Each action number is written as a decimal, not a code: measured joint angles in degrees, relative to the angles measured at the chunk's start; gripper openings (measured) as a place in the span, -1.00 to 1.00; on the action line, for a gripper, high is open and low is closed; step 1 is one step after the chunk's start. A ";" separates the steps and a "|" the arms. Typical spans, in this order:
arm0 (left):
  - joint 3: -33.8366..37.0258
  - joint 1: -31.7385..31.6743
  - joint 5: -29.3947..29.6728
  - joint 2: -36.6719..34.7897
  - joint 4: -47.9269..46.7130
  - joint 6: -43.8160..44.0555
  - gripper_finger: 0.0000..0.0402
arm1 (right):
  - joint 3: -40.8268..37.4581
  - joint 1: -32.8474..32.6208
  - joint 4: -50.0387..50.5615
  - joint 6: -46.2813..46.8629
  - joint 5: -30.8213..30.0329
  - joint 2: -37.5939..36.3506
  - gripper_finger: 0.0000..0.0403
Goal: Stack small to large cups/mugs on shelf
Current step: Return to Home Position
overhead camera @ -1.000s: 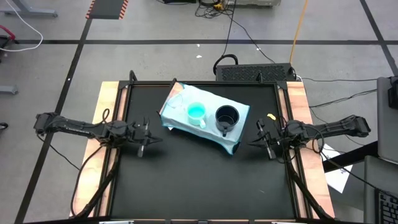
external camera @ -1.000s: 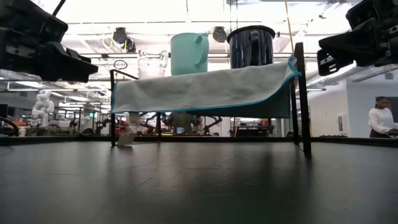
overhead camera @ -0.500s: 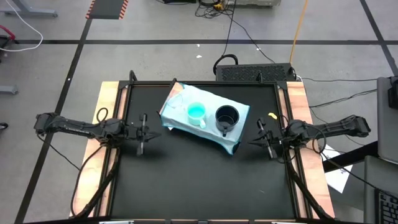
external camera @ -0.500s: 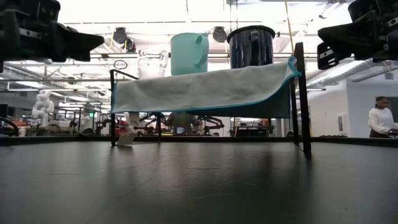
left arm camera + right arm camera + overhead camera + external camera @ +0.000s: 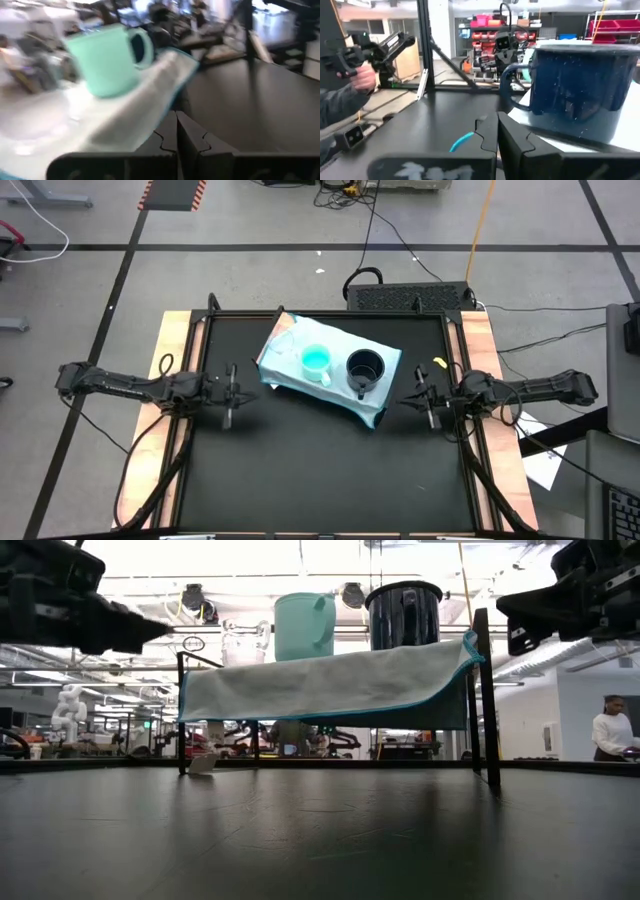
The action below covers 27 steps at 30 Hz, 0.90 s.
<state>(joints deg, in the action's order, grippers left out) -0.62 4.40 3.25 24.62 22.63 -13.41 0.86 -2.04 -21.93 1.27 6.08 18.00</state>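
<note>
**Light blue shelf (image 5: pixel 350 342) carrying three cups in a row, grippers off to either side**

Standing on the far half of the black table (image 5: pixel 320 470), skewed to its edges, with the cloth hanging over the front rail in the low view.

On top, at the end nearer the right arm: the black mug (image 5: pixel 364 367), upright, handle toward the near side, inside too dark to tell what it holds.

Just beside it but apart, in the middle: the teal mug (image 5: pixel 316 360), upright, showing only its own bright teal floor from above.

Beyond that, at the end nearer the left arm: the clear glass cup (image 5: pixel 243 645), upright, seen straight through to the room behind and barely made out from above.

All side by side, none set inside another.

Left gripper (image 5: pixel 240 395) above the table's left side, well apart from the shelf, fingers together with tips meeting in the left wrist view.

Right gripper (image 5: pixel 410 398) above the table near the shelf's right end, apart from it, fingers likewise pressed together.
</note>
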 joint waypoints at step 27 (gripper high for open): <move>0.00 0.00 -8.33 0.12 -8.39 9.45 -0.88 | -0.01 -0.09 5.25 -0.89 5.97 0.02 -1.00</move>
<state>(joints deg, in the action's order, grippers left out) -0.62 4.40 -5.08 24.73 14.24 -3.96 0.85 -2.13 -16.67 0.38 12.05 18.02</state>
